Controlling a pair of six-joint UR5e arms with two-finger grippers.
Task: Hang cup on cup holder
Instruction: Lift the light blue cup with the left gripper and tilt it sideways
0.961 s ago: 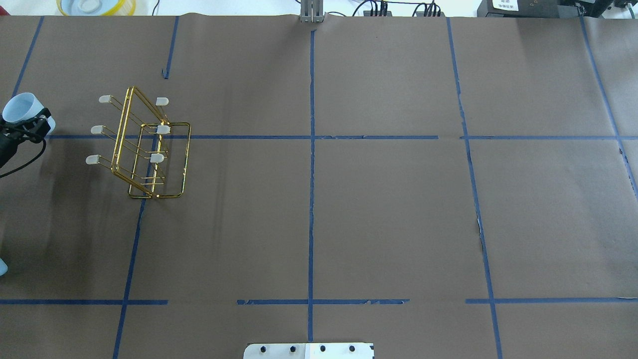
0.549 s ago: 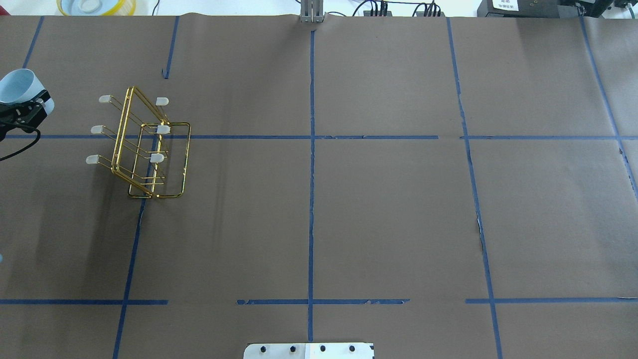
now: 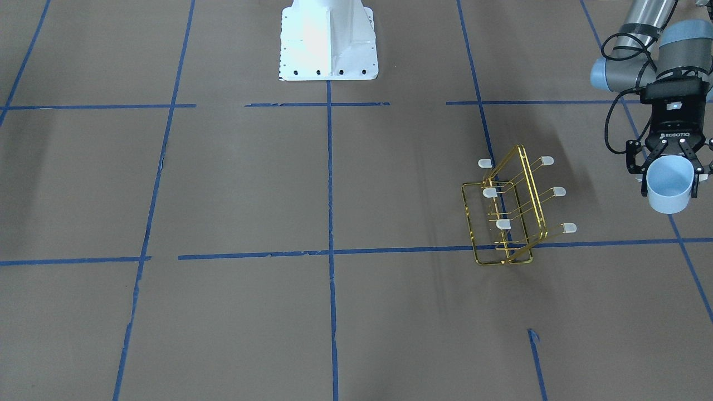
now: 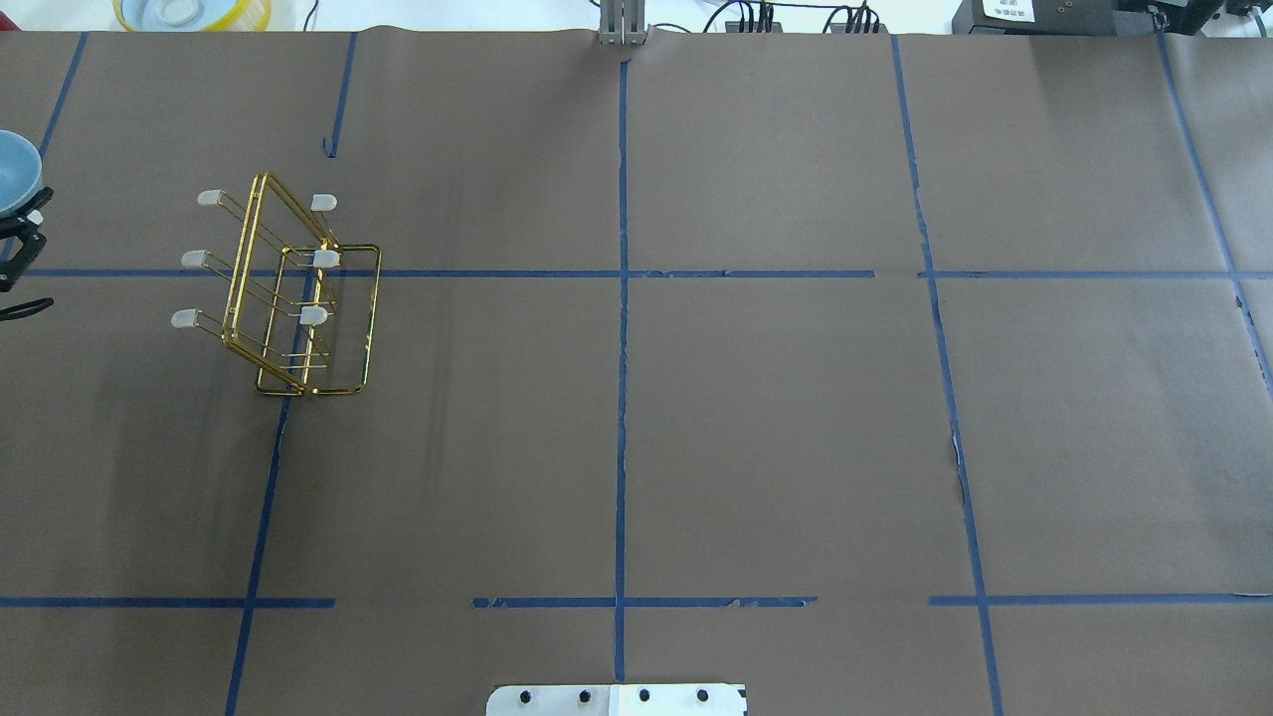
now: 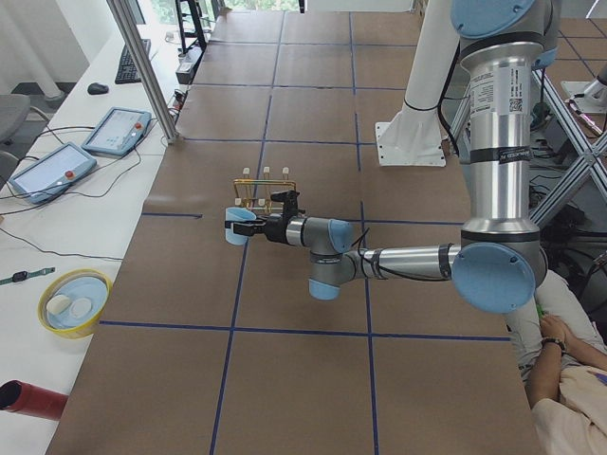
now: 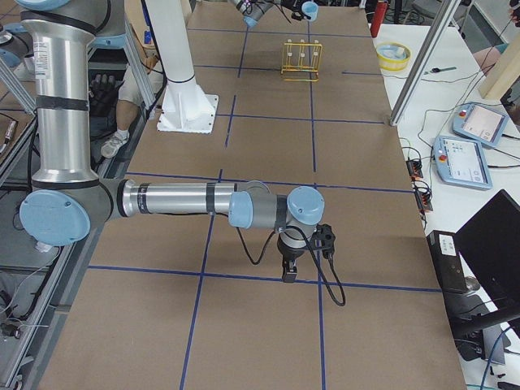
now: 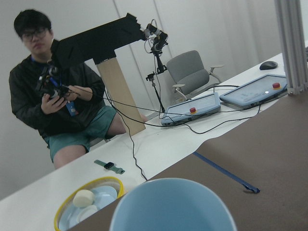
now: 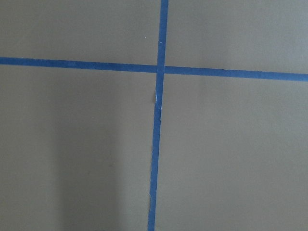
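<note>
The cup (image 3: 669, 192), a plain pale blue tumbler, is held off the table in my left gripper (image 3: 670, 179), whose fingers are shut on its sides. It shows cut off at the left edge of the overhead view (image 4: 14, 177), in the exterior left view (image 5: 242, 227), and fills the bottom of the left wrist view (image 7: 171, 207). The cup holder (image 3: 508, 214), a gold wire rack with white-capped prongs, stands on the table apart from the cup, also seen from overhead (image 4: 293, 293). My right gripper (image 6: 288, 275) points down well above the table, far from both; I cannot tell its state.
The white robot base (image 3: 328, 39) stands at mid table. A yellow-rimmed bowl (image 4: 189, 12) sits on the white side bench beyond the table's far edge, with control tablets (image 5: 114, 131) and cables. An operator (image 7: 53, 96) sits past that bench.
My left gripper with the cup has moved farther left and away from the rack, now mostly out of the overhead view. The rack has not moved.
</note>
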